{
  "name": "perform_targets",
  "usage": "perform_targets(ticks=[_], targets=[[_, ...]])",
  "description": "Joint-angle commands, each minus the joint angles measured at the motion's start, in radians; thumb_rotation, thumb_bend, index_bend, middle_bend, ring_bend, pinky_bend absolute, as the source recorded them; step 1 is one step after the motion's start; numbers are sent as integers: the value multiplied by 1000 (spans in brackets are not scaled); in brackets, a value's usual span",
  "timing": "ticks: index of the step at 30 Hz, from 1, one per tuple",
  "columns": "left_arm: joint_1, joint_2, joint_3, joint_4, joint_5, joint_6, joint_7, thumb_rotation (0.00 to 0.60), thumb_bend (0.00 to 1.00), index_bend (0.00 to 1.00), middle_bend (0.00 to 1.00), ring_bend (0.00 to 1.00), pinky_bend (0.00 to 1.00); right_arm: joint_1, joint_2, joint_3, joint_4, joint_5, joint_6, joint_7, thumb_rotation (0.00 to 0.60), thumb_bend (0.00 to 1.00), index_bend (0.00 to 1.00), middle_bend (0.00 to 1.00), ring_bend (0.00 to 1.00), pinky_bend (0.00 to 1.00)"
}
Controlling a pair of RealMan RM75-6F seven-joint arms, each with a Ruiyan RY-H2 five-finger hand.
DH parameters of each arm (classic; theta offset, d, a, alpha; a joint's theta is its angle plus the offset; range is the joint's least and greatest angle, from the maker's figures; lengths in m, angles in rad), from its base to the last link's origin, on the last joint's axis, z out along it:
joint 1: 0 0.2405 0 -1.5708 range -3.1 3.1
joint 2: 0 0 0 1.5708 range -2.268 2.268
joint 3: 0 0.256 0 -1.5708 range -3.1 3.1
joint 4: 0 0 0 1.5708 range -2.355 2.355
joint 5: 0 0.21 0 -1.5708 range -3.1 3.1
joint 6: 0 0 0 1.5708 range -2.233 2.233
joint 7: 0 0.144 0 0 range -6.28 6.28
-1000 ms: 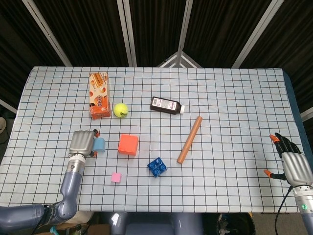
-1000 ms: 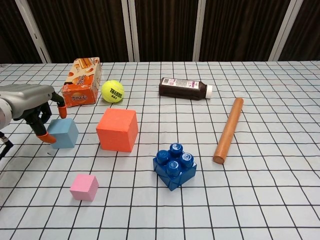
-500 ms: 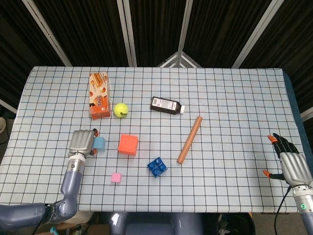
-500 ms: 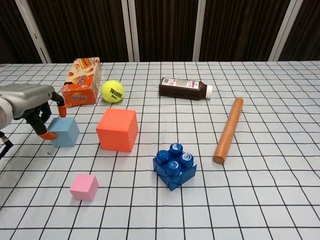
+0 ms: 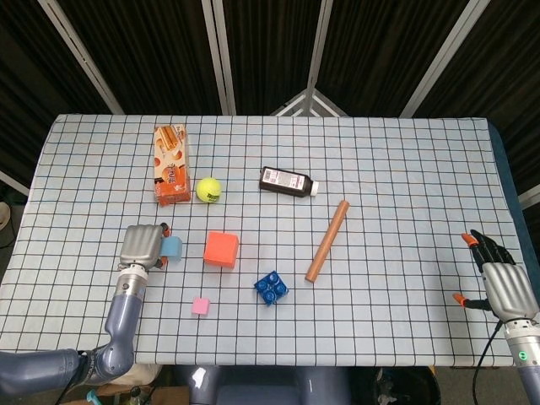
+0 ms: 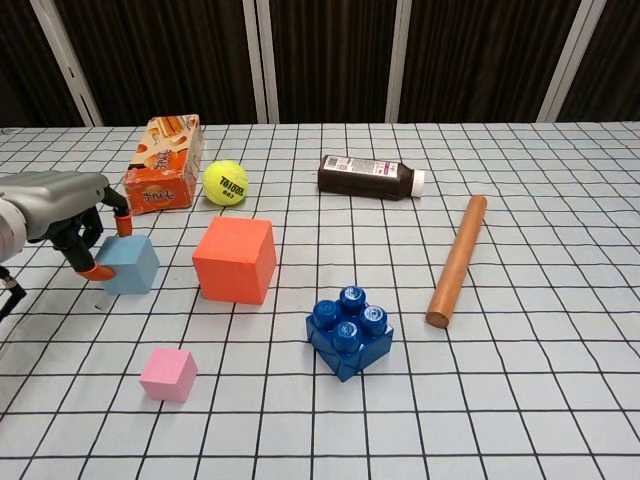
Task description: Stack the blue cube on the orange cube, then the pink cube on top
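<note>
The light blue cube (image 6: 130, 264) (image 5: 173, 247) rests on the table left of the larger orange cube (image 6: 236, 259) (image 5: 221, 249). My left hand (image 6: 58, 205) (image 5: 142, 245) is against the blue cube's left side, with orange fingertips (image 6: 122, 224) on its far and near edges, pinching it. The small pink cube (image 6: 168, 375) (image 5: 200, 305) lies nearer the front edge, apart from both. My right hand (image 5: 499, 280) hovers at the table's right edge with fingers spread, holding nothing; the chest view does not show it.
A blue toy brick (image 6: 349, 331), a wooden rod (image 6: 458, 260), a dark bottle (image 6: 370, 178) lying on its side, a tennis ball (image 6: 225, 183) and an orange snack box (image 6: 164, 164) lie around the cubes on the checked cloth (image 6: 560, 400).
The blue cube has shifted slightly away from the front edge with the left hand's fingertips closing on it. The right hand has barely moved.
</note>
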Motion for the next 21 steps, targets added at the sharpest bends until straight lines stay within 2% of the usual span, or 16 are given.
perform_targets(ticks=[1, 6, 11, 16, 19, 21], targets=[[2, 6, 0, -10, 5, 5, -6, 600, 297, 434, 803, 743, 813, 0, 0, 0, 0, -1, 1, 0, 600, 129, 0, 15, 60, 128], [4, 41, -12, -69, 10, 14, -16, 600, 297, 434, 803, 743, 813, -2, 2, -1, -3, -3, 5, 1, 600, 129, 0, 15, 60, 127], [-6, 138, -54, -206, -35, -7, -21, 600, 297, 432, 802, 744, 814, -6, 5, -2, -6, -9, 14, 7, 600, 128, 0, 15, 60, 127], [-39, 196, -99, -321, -56, 58, 34, 600, 311, 437, 803, 750, 820, -9, 8, -3, -7, -15, 23, 16, 600, 128, 0, 15, 60, 128], [-63, 222, -138, -371, -89, 39, 22, 600, 333, 433, 801, 755, 824, -12, 10, -4, -7, -19, 28, 22, 600, 128, 0, 15, 60, 127], [-86, 242, -149, -395, -162, 15, 43, 600, 335, 415, 796, 754, 820, -13, 11, -4, -7, -22, 32, 25, 600, 129, 0, 15, 60, 127]])
